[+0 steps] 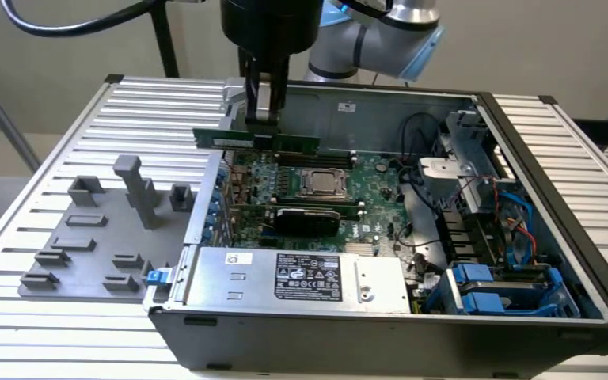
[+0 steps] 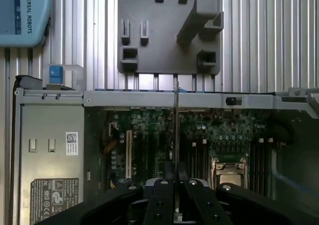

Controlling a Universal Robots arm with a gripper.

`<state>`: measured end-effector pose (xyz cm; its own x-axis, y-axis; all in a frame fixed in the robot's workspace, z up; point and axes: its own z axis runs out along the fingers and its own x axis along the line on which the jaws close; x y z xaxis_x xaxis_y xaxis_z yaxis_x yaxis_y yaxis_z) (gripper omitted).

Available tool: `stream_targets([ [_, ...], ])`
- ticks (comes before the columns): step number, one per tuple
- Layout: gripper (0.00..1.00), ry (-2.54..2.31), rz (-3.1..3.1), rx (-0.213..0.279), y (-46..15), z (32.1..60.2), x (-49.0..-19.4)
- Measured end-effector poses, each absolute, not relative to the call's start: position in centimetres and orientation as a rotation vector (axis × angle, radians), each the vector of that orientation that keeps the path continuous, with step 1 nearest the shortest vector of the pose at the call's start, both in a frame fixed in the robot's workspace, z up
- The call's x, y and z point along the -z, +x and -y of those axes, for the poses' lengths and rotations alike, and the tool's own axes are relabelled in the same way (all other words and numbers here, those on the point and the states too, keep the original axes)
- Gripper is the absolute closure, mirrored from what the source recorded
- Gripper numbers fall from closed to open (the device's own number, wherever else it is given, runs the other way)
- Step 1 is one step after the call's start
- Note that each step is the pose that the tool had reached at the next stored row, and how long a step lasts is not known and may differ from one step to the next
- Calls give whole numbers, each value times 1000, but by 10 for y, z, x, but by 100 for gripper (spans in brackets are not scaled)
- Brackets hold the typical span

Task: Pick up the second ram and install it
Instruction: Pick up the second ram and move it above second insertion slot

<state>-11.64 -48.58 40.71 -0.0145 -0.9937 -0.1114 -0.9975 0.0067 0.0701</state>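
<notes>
In the exterior view, my gripper [image 1: 263, 127] hangs over the back of the open computer case, shut on the second ram [image 1: 294, 143]. The ram is a long, thin green stick held level, just above the far end of the large green motherboard [image 1: 373, 178]. In the wrist view the ram [image 2: 176, 130] shows edge-on as a thin vertical line running out from between the black fingers [image 2: 162, 195] of the gripper [image 2: 176, 205]. It lies over the board, between the expansion slots and the dark memory slots [image 2: 199, 157] beside the processor socket [image 2: 229, 170].
A grey holder plate [image 1: 93, 237] with upright blocks lies on the ribbed table on the exterior view's left. The case's power supply [image 1: 304, 277] sits at the near side. Cables and blue drive bays [image 1: 494, 289] crowd the right side. The case walls [image 1: 389, 99] surround the board.
</notes>
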Motion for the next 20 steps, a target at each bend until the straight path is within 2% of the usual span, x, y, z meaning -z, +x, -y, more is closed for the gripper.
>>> stream_targets([
  [7, 86, -2185, -2208, -202, -91, 477, -405],
  [20, 86, -2186, -2209, -200, -75, 424, -390],
])
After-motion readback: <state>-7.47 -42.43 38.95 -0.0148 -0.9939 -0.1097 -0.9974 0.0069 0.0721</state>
